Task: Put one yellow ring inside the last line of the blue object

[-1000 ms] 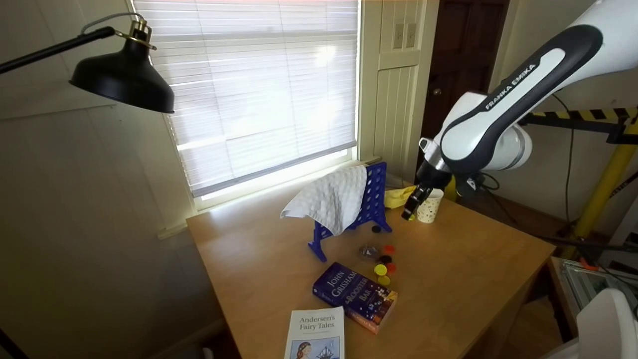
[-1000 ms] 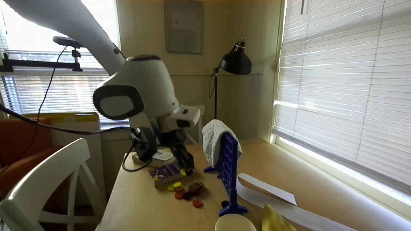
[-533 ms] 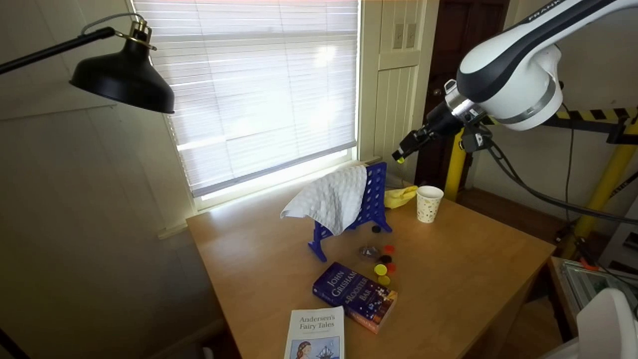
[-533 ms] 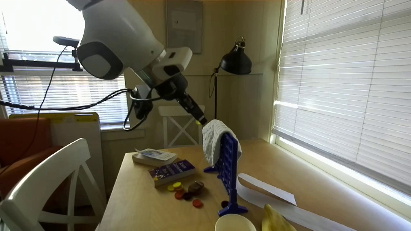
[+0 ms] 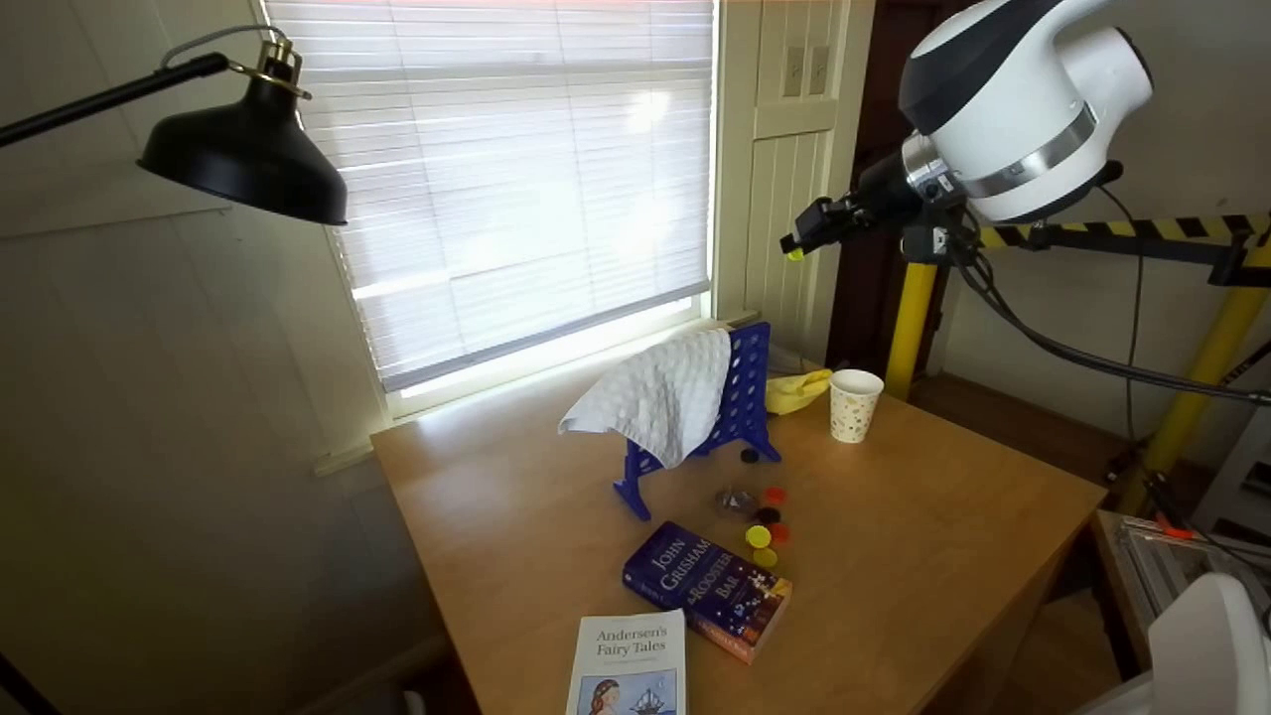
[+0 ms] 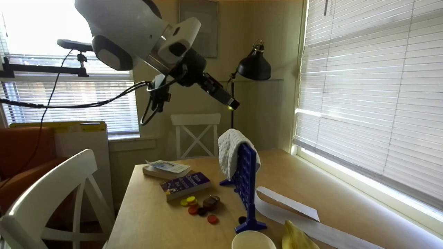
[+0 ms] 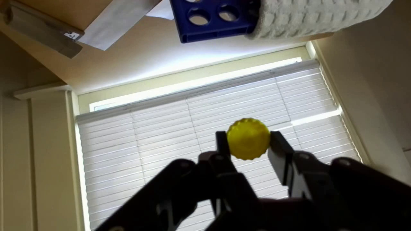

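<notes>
My gripper [image 7: 249,141] is shut on a yellow ring [image 7: 248,138], a small round piece with a scalloped edge pinched between the fingertips. In both exterior views the gripper [image 5: 794,245] [image 6: 234,103] is tilted and well above the table, with the ring [image 5: 795,254] [image 6: 230,108] at its tip. The blue object [image 5: 757,382] is an upright rack with round holes, standing on the table below the gripper; it also shows in an exterior view [image 6: 250,173] and at the top of the wrist view [image 7: 213,32]. A white cloth [image 5: 660,392] hangs over much of it.
Several loose yellow [image 5: 758,537], red [image 5: 776,496] and black pieces lie before the rack, near two books [image 5: 707,591] [image 5: 629,636]. A paper cup [image 5: 854,407] and a yellow item [image 5: 797,391] stand beside it. A white strip [image 6: 287,214] lies behind, towards the window.
My gripper has risen from low over the table to high above the rack, tilting towards the window, with the yellow ring still held. The rack, cloth and loose pieces have not moved.
</notes>
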